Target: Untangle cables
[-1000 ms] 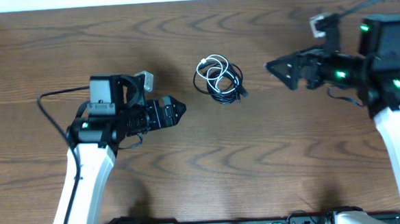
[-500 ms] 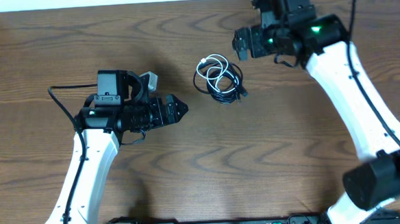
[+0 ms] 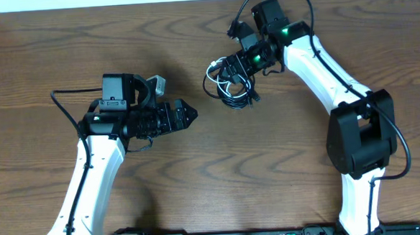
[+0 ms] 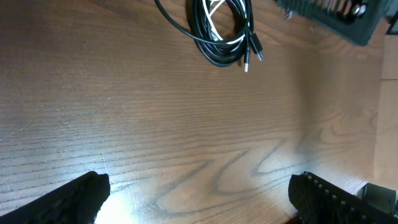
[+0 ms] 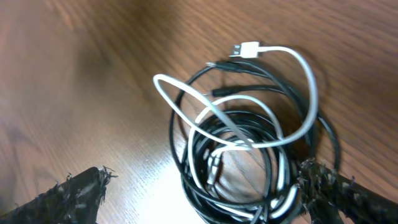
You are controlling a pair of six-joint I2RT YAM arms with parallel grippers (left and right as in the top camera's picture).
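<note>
Cables (image 3: 231, 86) lie in 1 loose coil on the bench (image 3: 285, 171), toward its far edge and roughly midway between the 2 arms. Thin black loops make up most of the coil. 1 short white cable (image 5: 298, 81) threads over and through them, and its flat plug (image 5: 244, 50) juts out at the coil's rim. Small black plug ends (image 4: 252, 57) stick out on the side of the coil that faces the near edge of the bench. The bundle is close to round, only slightly longer along the line running toward those plug ends, so its long axis gives little guidance for a grip.

The right end effector (image 3: 226, 73) sits right over the coil. Its fingers are spread wide and pinch nothing. In the right wrist view 1 fingertip (image 5: 87, 186) shows at each lower corner, with the loops lying between and just ahead of them. Whether either tip touches a strand cannot be told.

The left end effector (image 3: 190, 114) is also spread and empty. It hangs well apart from the coil, to the left and nearer the front edge, and the bundle appears only at the top of its wrist view.

The right arm is clearly the nearer, so the coming move likely turns on it lowering and closing on 1 strand. The white loop looks the most free.
</note>
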